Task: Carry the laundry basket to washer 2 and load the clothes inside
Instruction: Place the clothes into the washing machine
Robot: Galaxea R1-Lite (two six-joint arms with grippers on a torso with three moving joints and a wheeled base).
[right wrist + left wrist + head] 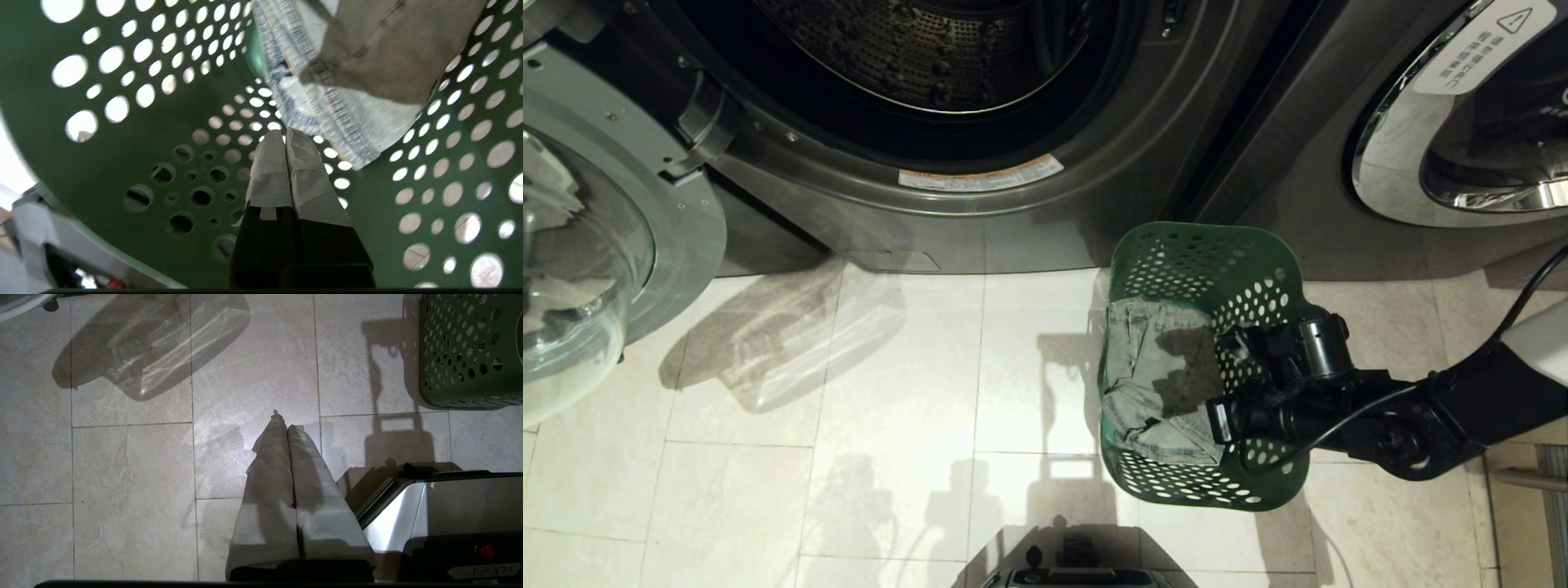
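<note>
Right end effector [286, 136], fingers together, reaches inside the laundry basket [1176, 482] at lower right, just beside the clothes [1156, 384]; probably lining up a grab. Washer 2 [947, 175] gapes open at the top; left end effector [284, 424] pressed together, idle over the floor [130, 477].

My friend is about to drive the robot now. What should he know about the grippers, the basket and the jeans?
Right gripper: shut, empty, reaching into the laundry basket, its tips just short of the clothes.
Left gripper: shut, empty, parked above the floor tiles, away from the basket.
Basket: standing upright on the floor between the two washers, its mouth facing up.
Clothes: folded denim, inside the basket.
Washer 2: door swung wide open, drum looks empty.
Done: basket brought to the washer, door open.
Left: grip the denim, lift it out, put it into the drum.
</note>
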